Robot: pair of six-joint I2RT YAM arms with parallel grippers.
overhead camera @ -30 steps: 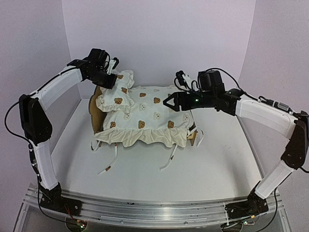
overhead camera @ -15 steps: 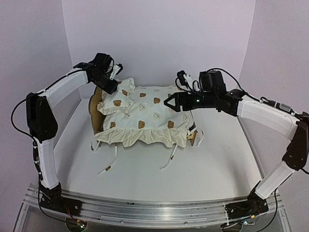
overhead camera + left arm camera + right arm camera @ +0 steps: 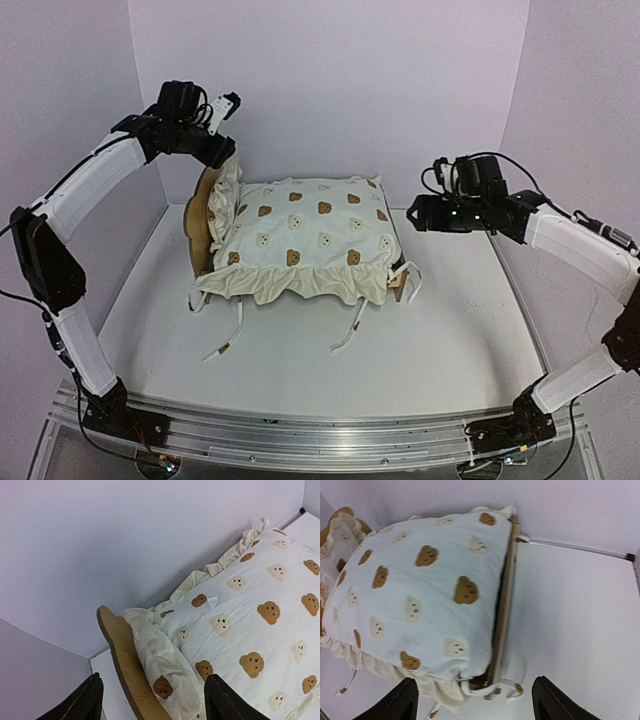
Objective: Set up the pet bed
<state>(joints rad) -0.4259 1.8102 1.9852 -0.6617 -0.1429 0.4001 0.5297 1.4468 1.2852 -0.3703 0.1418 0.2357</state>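
White table: pet bed lies crosswise, headboard left; left hand, right hand apart.

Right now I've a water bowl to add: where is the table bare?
Widest bare table lies between the pet bed and the near edge. Another patch: right of the bed, below the right gripper. Crowded: ribbon ties trail off the bed's front; the strip left of the headboard is narrow.

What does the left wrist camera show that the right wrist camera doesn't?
Only the left wrist view shows the small white tag on the cushion. Only the right wrist view shows the footboard and the ties at its corner. Both show the bear-print cushion and the pillow leaning on the headboard, though the right wrist view catches the pillow only at its edge.
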